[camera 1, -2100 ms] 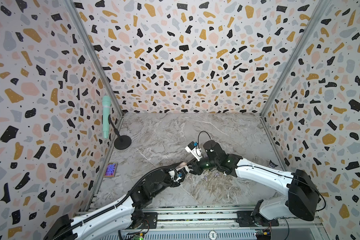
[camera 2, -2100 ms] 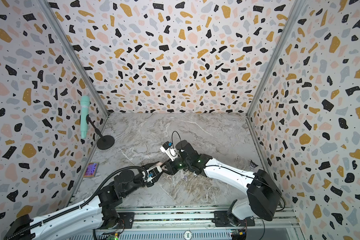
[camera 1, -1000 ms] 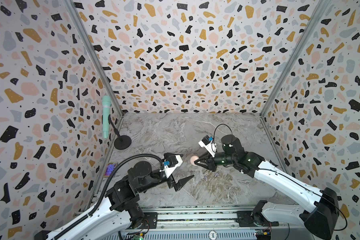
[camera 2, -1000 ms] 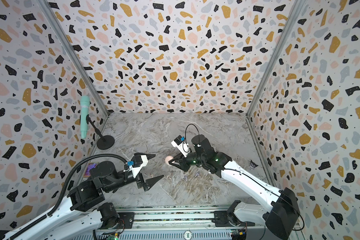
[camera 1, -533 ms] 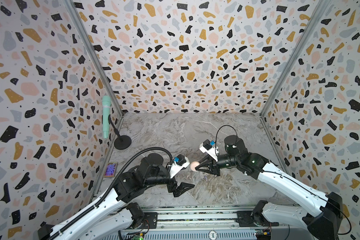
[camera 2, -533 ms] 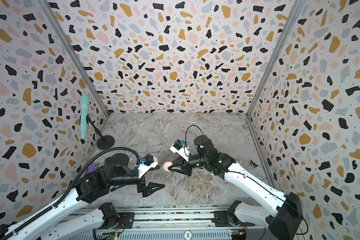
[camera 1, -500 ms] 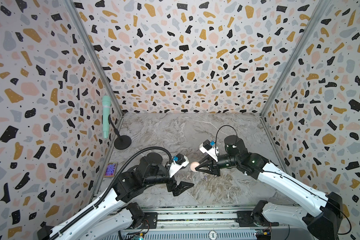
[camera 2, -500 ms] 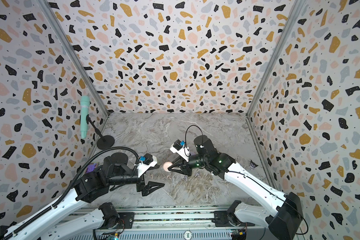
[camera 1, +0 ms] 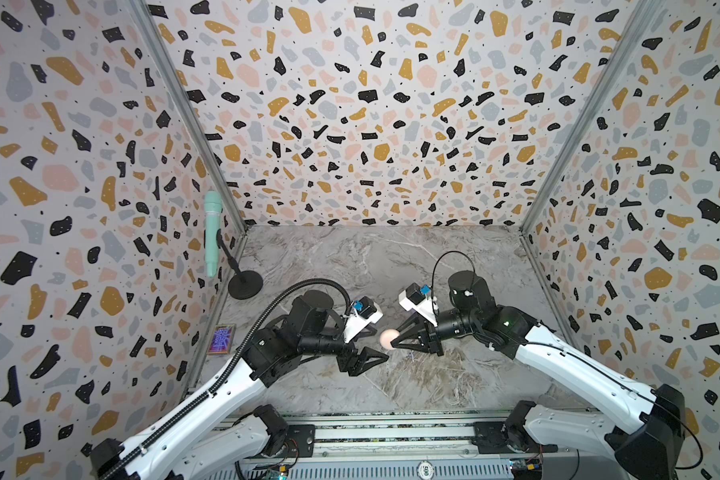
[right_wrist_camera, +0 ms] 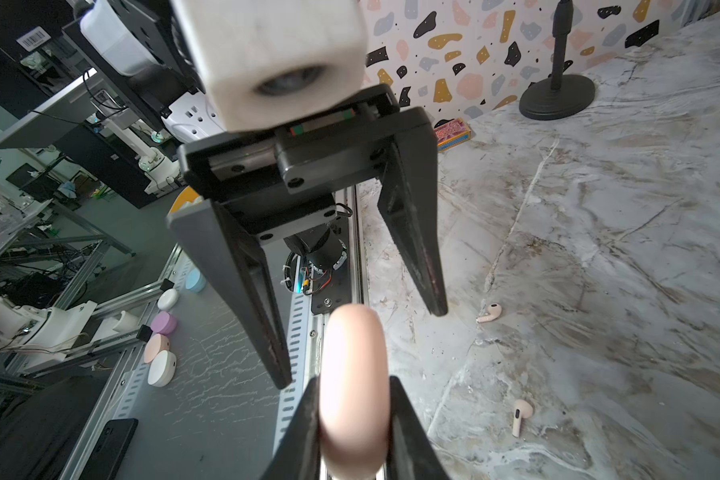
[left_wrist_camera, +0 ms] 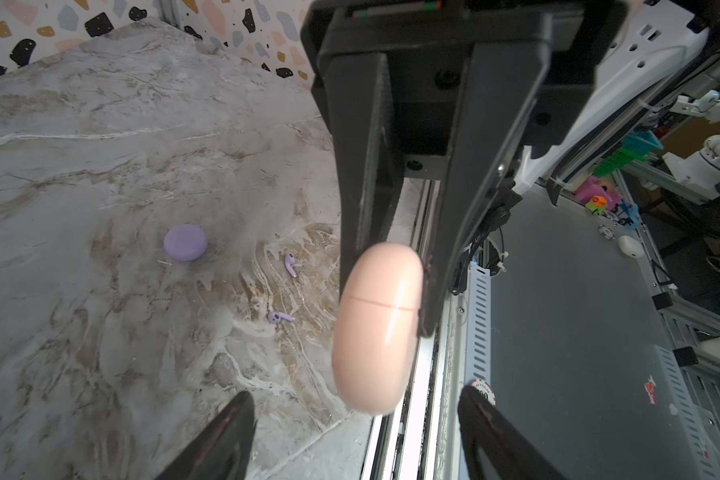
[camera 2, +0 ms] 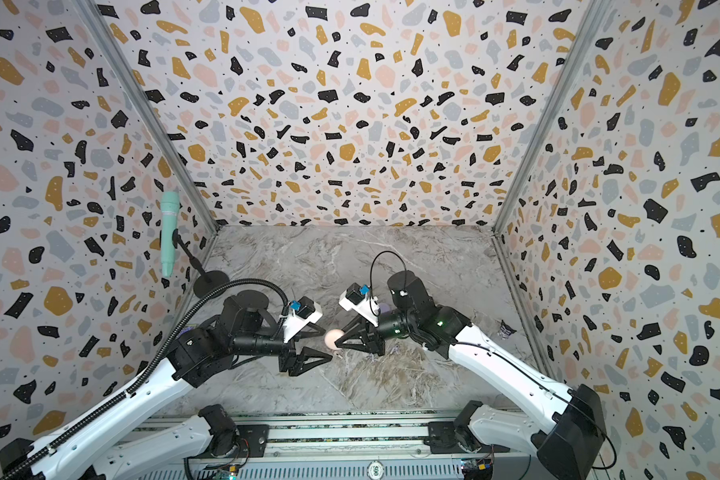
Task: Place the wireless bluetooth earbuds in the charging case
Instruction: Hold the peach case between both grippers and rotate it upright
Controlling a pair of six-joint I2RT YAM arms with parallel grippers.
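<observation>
- Left wrist view gives me the relation that counts. The pink case (left_wrist_camera: 377,328) hangs in the air straight ahead of my left gripper (left_wrist_camera: 356,415). Its free end is about level with my two fingertips, which stand apart on either side of it and touch nothing.
- My right gripper (left_wrist_camera: 387,309) is clamped on the case's flat faces, holding it edge-on.
- The case's long axis runs left to right in the scene, along the line between my two grippers. The seam crosses that axis, so one half sits in the right clamp and the other half juts left toward my open jaws.
- I judge the left arm to be the one for the next move: it is free, and its jaws line up with the same flat faces. Closing on the jutting half without knocking the case askew is the delicate part.
- Both top views show my grippers tip to tip over the middle of the marble table (camera 1: 350,257), with the case (camera 1: 388,338) between them. Neither shows the seam or the gaps at my tips.
- Only the right wrist view shows the two pink buds (right_wrist_camera: 489,312) lying on the marble, well apart from the case.
- Only the left wrist view shows the lavender case (left_wrist_camera: 185,242) lying flat, with the two lavender buds (left_wrist_camera: 290,264) near it. No bud is in a case yet.
</observation>
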